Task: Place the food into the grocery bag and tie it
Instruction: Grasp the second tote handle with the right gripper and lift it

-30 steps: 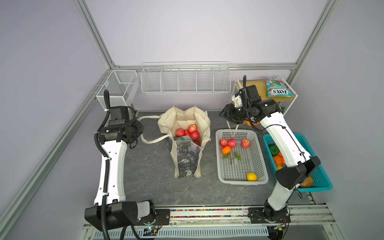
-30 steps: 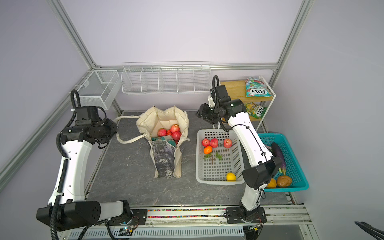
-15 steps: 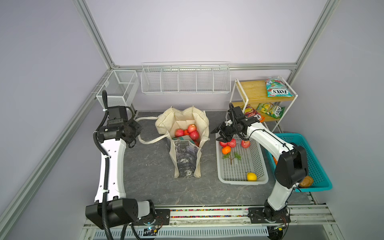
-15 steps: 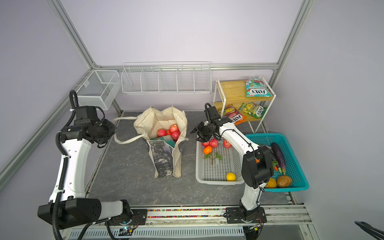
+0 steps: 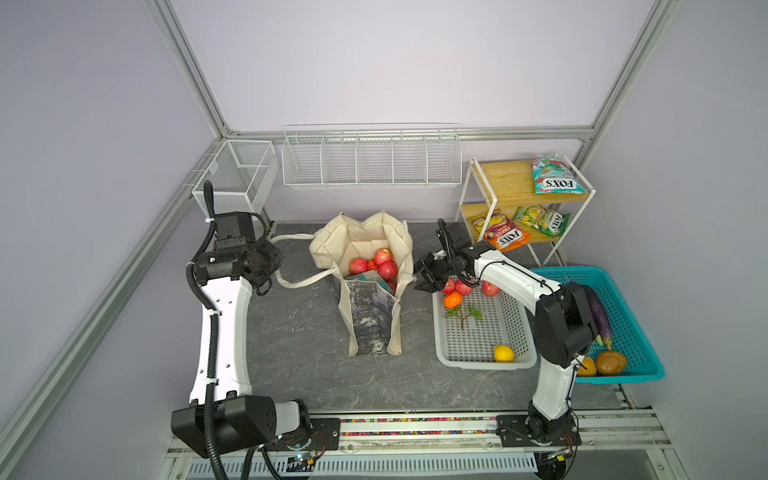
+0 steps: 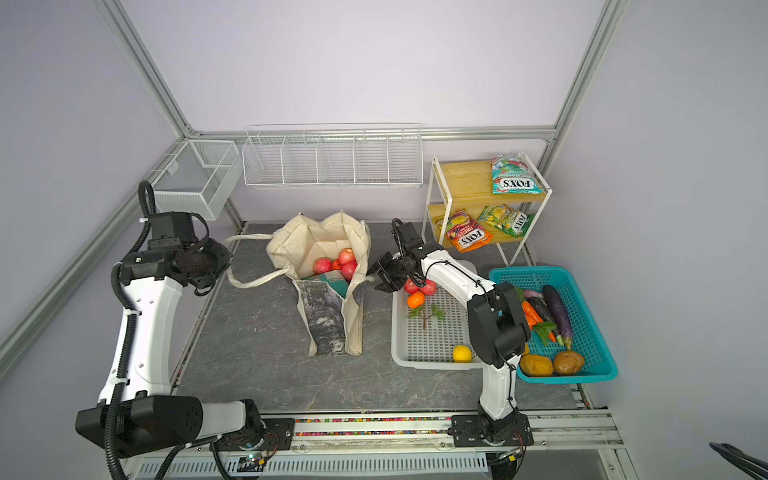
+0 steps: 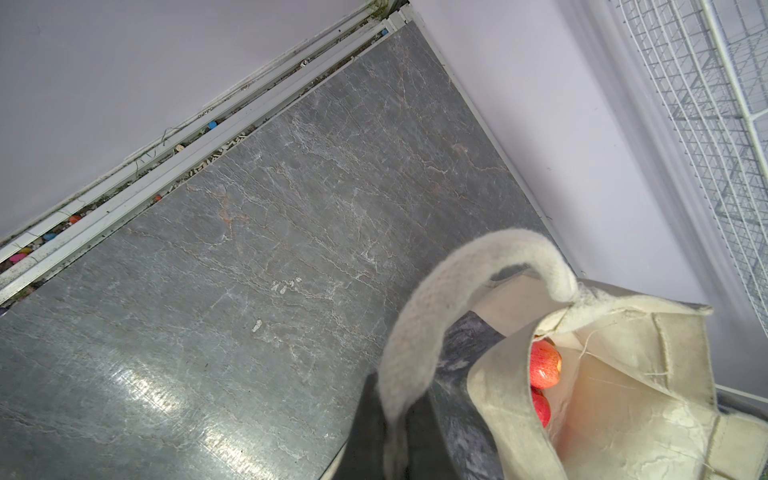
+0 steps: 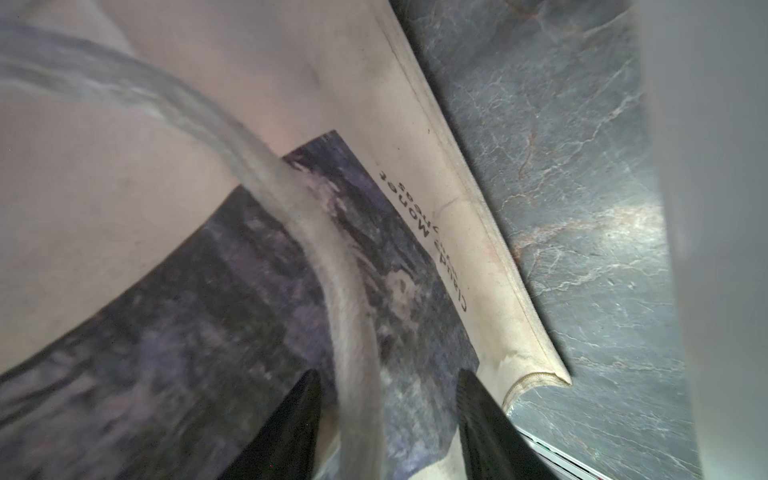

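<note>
In the right wrist view, the long cream canvas handle (image 8: pixel 124 95) is blurred at one end, and the right gripper's (image 8: pixel 388 376) black fingers (image 8: pixel 286 436) are cut off by the edge. A teal packet (image 6: pixel 332 277) is only partly seen among red apples (image 6: pixel 347 257) in the cream canvas tote (image 6: pixel 286 249).

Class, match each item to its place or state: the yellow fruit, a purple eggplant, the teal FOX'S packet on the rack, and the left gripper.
Column one:
1. yellow fruit
2. purple eggplant
3. teal FOX'S packet
4. left gripper

Column two:
A. top shelf of the wooden rack
B. shut on the tote handle
C. white basket
D. teal basket

Pairs: 1-C, 2-D, 3-A, 4-B
</note>
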